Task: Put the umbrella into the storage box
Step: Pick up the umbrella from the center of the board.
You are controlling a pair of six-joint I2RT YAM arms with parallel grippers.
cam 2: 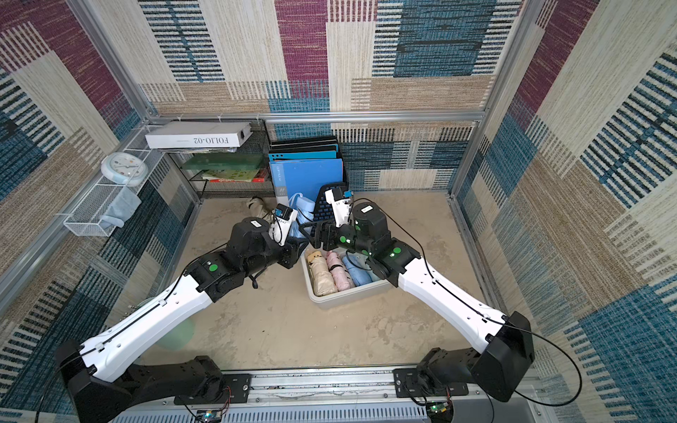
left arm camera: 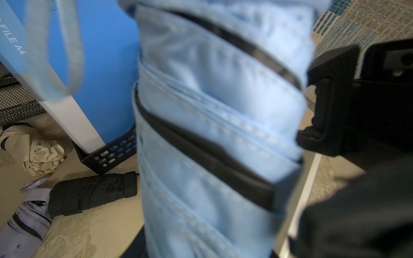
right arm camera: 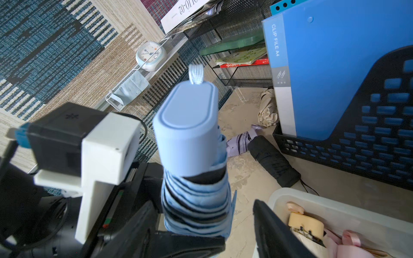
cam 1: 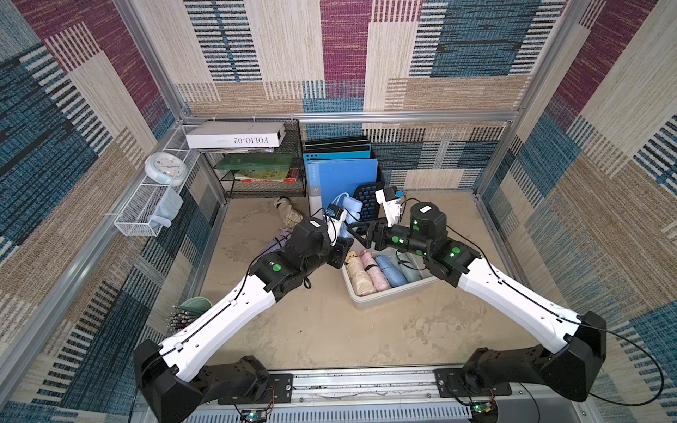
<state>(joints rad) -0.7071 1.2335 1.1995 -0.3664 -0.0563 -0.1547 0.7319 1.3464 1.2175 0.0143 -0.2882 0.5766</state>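
Gripping the light blue umbrella around its lower folds, the left fingers hold it upright above the worktop, just beside a far corner of the storage box. The right fingers stand wide, just beside the umbrella and not closed on it. Several folded umbrellas lie side by side in the box, and a black umbrella lies on the worktop nearby.

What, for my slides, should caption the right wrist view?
Left hand holds folded light-blue umbrella upright beside grey-white plastic storage box.
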